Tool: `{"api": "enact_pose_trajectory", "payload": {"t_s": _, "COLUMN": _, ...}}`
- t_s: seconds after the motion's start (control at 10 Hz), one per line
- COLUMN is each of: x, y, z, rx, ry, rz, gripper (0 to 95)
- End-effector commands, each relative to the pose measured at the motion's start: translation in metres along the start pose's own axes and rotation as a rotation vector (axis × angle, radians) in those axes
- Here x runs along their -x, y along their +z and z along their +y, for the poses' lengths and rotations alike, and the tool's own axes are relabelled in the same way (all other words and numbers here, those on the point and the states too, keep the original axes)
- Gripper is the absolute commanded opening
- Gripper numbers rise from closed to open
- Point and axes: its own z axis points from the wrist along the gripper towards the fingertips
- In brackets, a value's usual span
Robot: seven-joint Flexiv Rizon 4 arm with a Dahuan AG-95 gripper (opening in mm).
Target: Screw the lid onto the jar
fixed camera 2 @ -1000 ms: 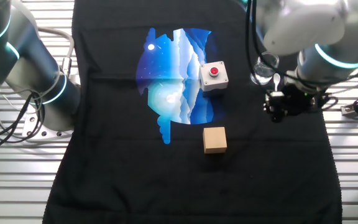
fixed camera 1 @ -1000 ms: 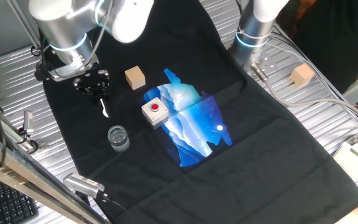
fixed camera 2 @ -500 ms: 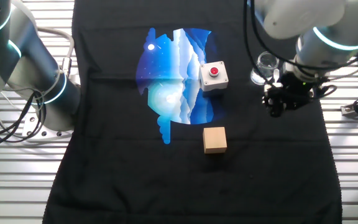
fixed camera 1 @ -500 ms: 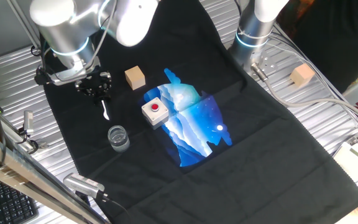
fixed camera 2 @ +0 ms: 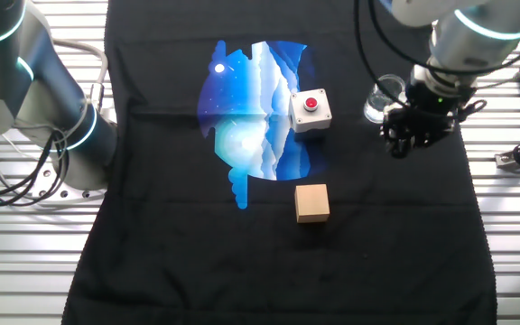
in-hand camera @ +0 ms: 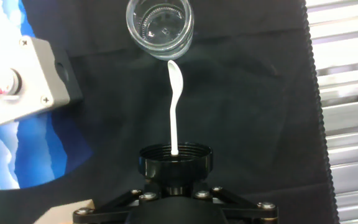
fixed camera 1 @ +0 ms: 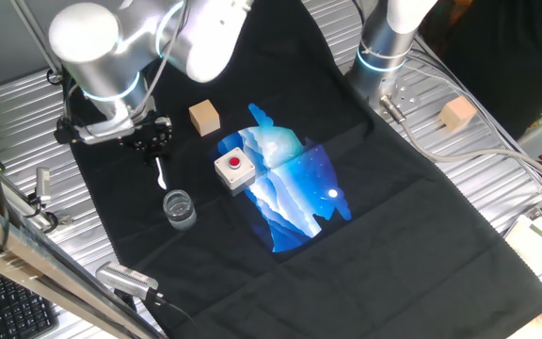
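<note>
The clear jar [fixed camera 1: 179,208] stands open-mouthed on the black cloth, also seen in the other fixed view as the jar [fixed camera 2: 383,97] and at the top of the hand view as the jar [in-hand camera: 161,26]. My gripper [in-hand camera: 176,177] is shut on the black lid [in-hand camera: 176,159], whose threaded rim faces the camera. A thin white spoon-shaped strip [in-hand camera: 174,106] reaches from the lid toward the jar. From the side, the gripper [fixed camera 1: 149,139] hangs low over the cloth, a short way behind the jar and apart from it. The gripper [fixed camera 2: 409,131] sits just beside the jar there.
A white box with a red button [fixed camera 1: 234,169] stands right of the jar. A tan wooden cube [fixed camera 1: 204,118] sits behind it. A second arm's base [fixed camera 1: 384,47] stands at the far edge, with another wooden block [fixed camera 1: 457,113] on the metal table beside it.
The gripper with the lid has moved a short way toward the jar. The jar, button box and cube have stayed put.
</note>
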Motion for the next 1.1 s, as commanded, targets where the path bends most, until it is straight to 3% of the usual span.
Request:
{"api": "enact_pose_trajectory", "payload": {"t_s": 0.1, "x": 0.002, "y": -0.003, "z": 0.004, "rx": 0.0, "ry": 0.008, "rz": 0.006, "gripper": 0.0}}
{"api": "enact_pose_trajectory", "payload": {"t_s": 1.1, "x": 0.019, "y": -0.014, "z": 0.018, "rx": 0.031, "ry": 0.122, "rz": 0.101, "gripper": 0.0}}
